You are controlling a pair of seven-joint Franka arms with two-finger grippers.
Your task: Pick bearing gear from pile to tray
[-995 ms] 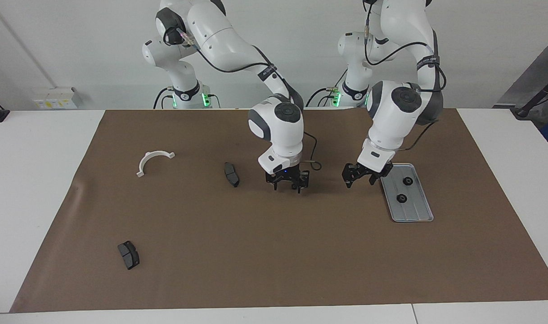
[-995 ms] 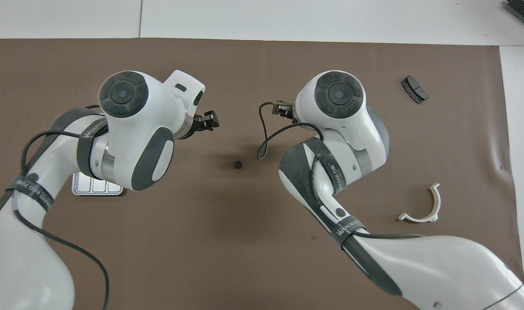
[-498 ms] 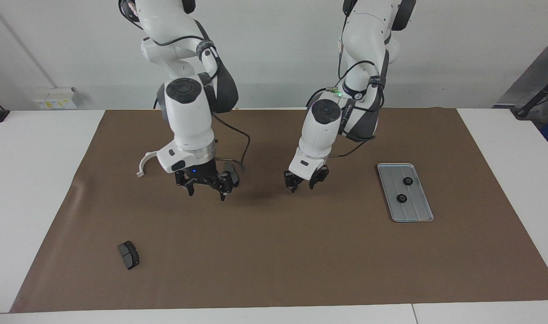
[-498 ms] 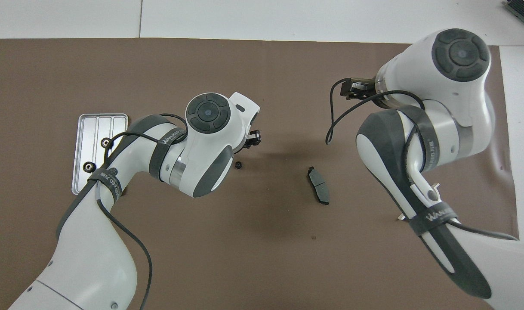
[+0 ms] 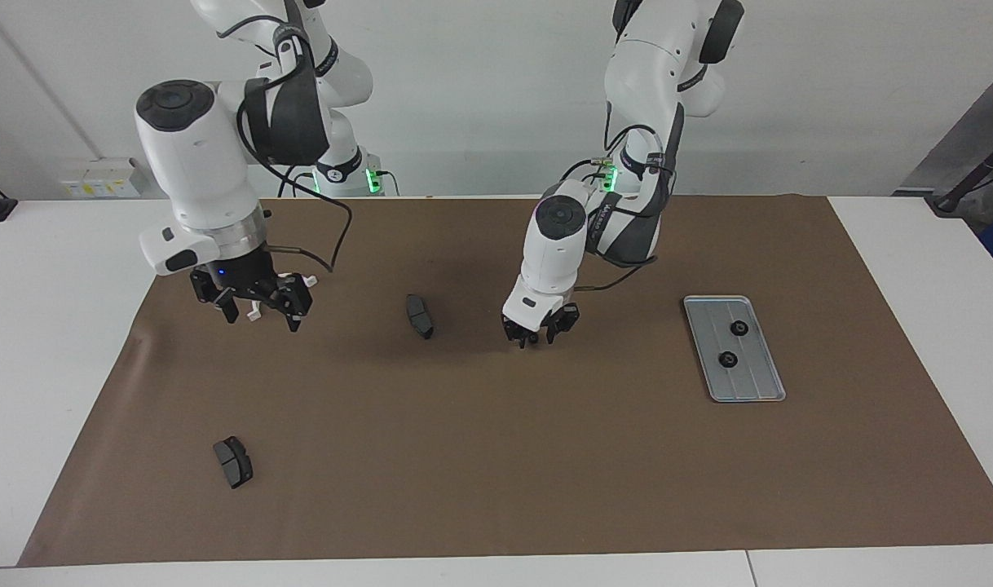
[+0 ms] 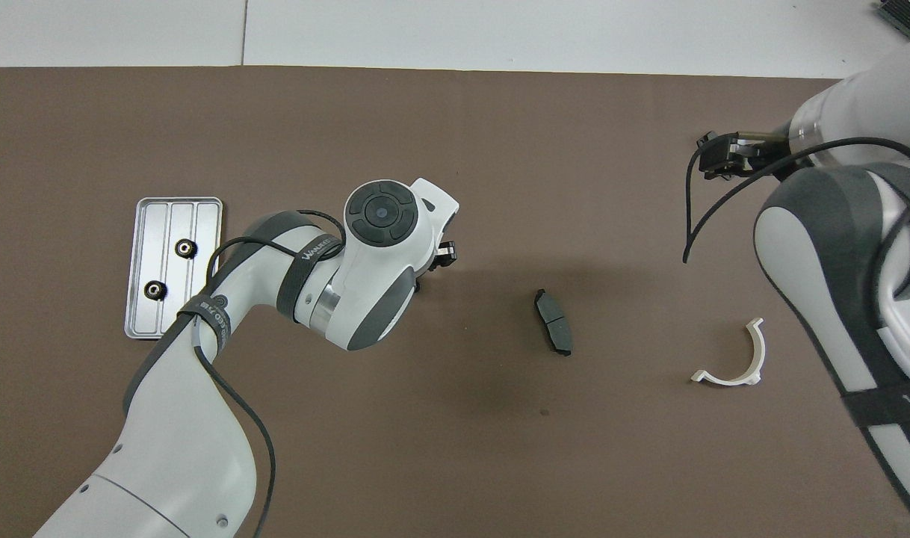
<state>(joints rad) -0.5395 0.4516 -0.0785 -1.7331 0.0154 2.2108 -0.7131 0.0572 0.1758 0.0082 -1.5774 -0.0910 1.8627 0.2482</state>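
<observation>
Nearest the robots, toward the right arm's end: white half-ring bracket [image 6: 731, 366] flat on the brown mat [image 5: 496, 473].

Right gripper [image 5: 256, 308] is up in the air at that same end, and from across the table it hangs in front of the bracket. I read its jaws as spread wide with nothing between them.

Dark grey pad [image 5: 419, 315] [image 6: 553, 332] lies mid-mat, between the two grippers and apart from both.

Left gripper [image 5: 536, 339] is low over the middle of the mat, fingers pointing down. From above its wrist covers the fingertips. From across the table the jaws are partly open, but I cannot tell whether anything sits between them.

The tray [image 5: 749, 387] [image 6: 205, 224] lies toward the left arm's end, well apart from the left gripper. Two black rings are on it: the nearer ring [image 5: 739, 328] [image 6: 155, 289] and the farther ring [image 5: 728, 359] [image 6: 185, 247], apart from each other.

Farthest out, toward the right arm's end: a second dark pad [image 5: 232, 461], alone on the mat.
</observation>
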